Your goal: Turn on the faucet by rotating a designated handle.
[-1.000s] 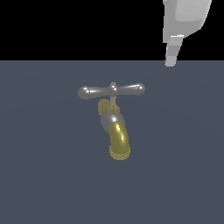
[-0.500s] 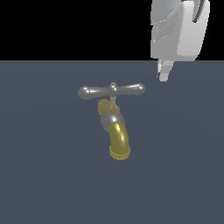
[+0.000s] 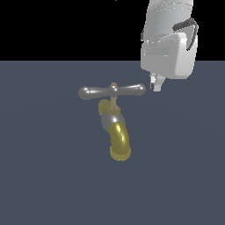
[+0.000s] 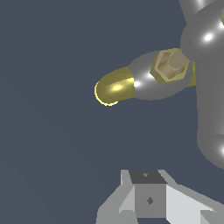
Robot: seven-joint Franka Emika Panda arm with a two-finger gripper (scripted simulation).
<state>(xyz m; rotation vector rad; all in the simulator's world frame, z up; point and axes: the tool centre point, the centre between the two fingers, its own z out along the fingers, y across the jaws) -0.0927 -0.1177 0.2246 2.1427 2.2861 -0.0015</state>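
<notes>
Faucet (image 3: 113,125): small tap standing near the middle of a flat dark blue-grey tabletop (image 3: 44,176). Silver-grey rounded body, thin brass stem rising from it, curved brass-yellow spout (image 3: 119,143) with a ribbed end pointing toward the camera in the exterior view. In the wrist view the spout reaches leftward from the body, with a brass hexagonal nut on the body.

Handle (image 3: 112,91): long silver-grey crossbar with bulbous rounded ends, a small brass hub at its middle, seated on top of the stem. It lies level, running across the exterior view from left to right. In the wrist view it fills one edge as a large grey rounded bar (image 4: 210,87).

Hand (image 3: 156,84): white, hanging from the white arm (image 3: 169,39) at the exterior view's right. Its tip sits just beside the handle's end on that side, at about the same height, with a narrow gap visible between them; no contact shows. Nothing is held. Whether its fingers are spread or pressed together cannot be told from either view.
</notes>
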